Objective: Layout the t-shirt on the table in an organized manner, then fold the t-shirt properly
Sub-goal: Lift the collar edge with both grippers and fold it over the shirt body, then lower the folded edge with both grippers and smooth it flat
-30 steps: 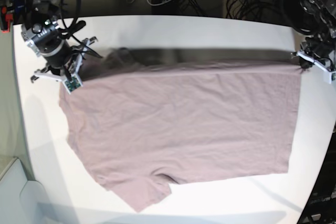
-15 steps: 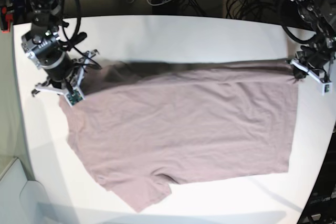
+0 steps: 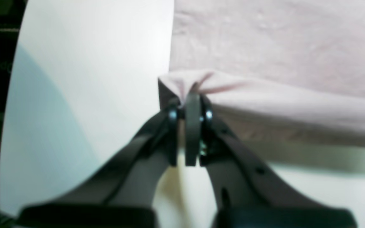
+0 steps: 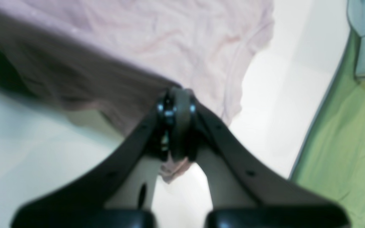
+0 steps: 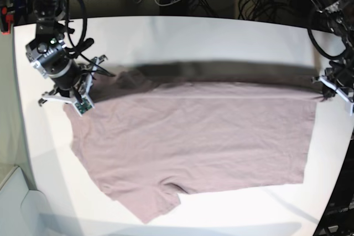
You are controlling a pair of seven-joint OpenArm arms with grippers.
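Stretched between left gripper [image 3: 192,95] and right gripper [image 4: 176,91], shirt [image 5: 193,142] (each gripper pinching one far corner), lifted off tabletop [image 5: 193,40].

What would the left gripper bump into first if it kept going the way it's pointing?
The left gripper is shut on a corner of the t-shirt. Straight ahead lies more of that t-shirt, spread on the table, though depth is hard to judge.

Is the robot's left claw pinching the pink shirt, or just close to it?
Touching. In the left wrist view the left gripper is shut on a bunched corner of the t-shirt, the cloth puckering right at its tips.
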